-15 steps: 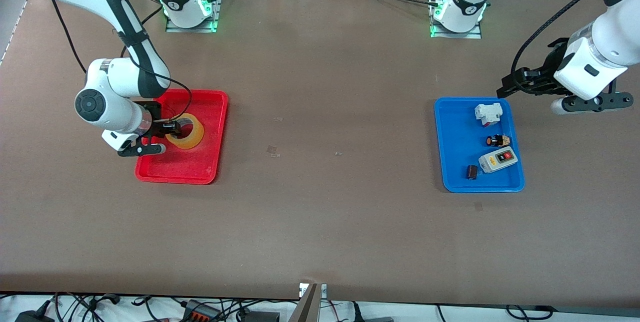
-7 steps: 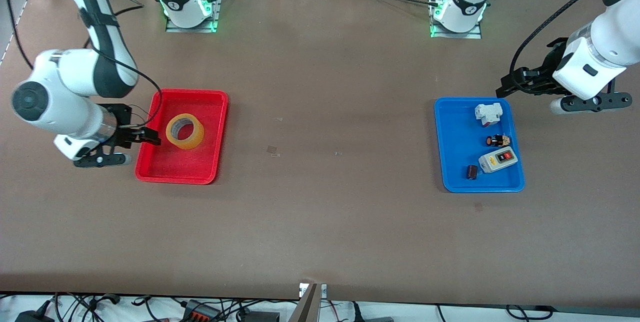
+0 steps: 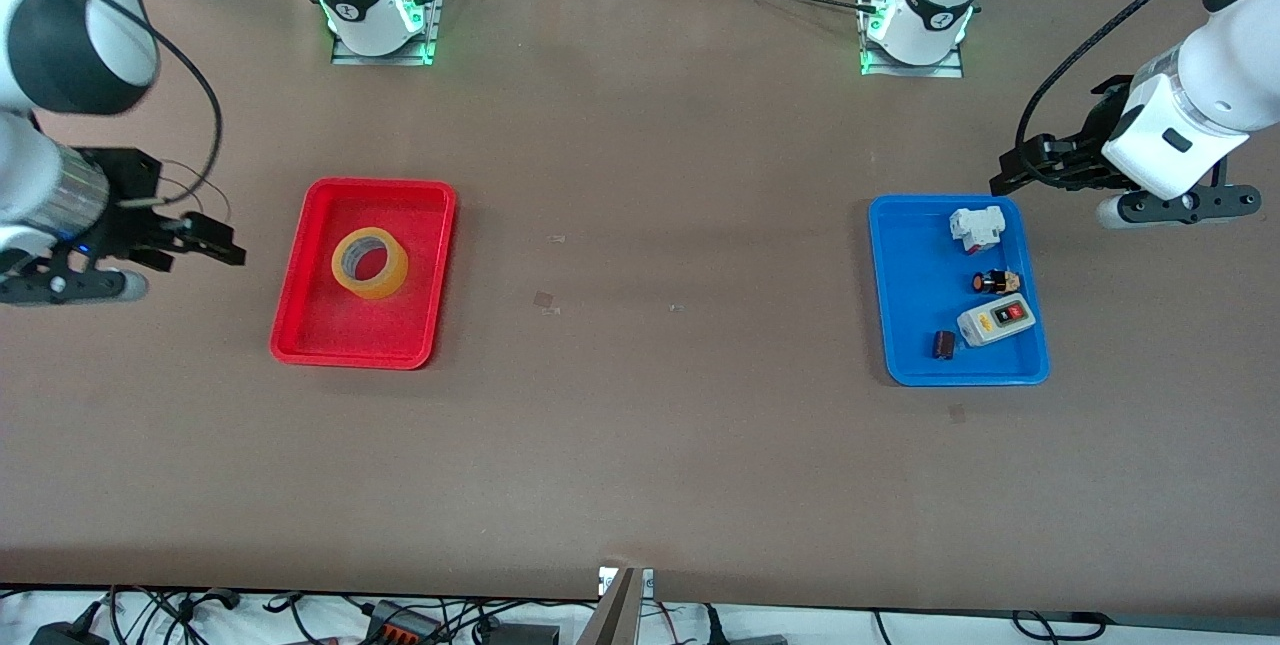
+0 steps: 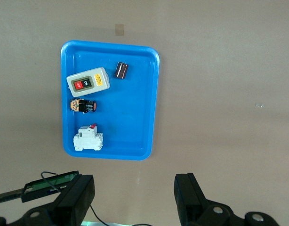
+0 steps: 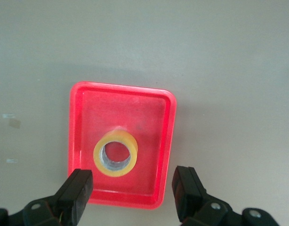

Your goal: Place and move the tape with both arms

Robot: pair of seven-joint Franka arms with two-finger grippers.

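The yellow tape roll [image 3: 369, 263] lies flat in the red tray [image 3: 330, 345], its hole facing up. It also shows in the right wrist view [image 5: 116, 154], in the tray [image 5: 165, 141]. My right gripper [image 3: 215, 240] is open and empty, up over the bare table beside the tray at the right arm's end; its midpoint shows in its own view [image 5: 130, 188]. My left gripper [image 3: 1008, 173] is open and empty, over the table by the blue tray's [image 3: 900, 365] corner nearest the bases. It also shows in the left wrist view [image 4: 133, 190].
The blue tray [image 4: 151, 94] holds a grey switch box [image 3: 995, 319], a white breaker [image 3: 976, 227], a small push button [image 3: 995, 281] and a dark small part [image 3: 943, 344]. The arm bases [image 3: 375, 15] [image 3: 915, 25] stand along the table's edge farthest from the camera.
My right gripper has let go of the tape and drawn away from the red tray toward the right arm's end of the table, rising. The tape stays in the tray. The left arm waits.
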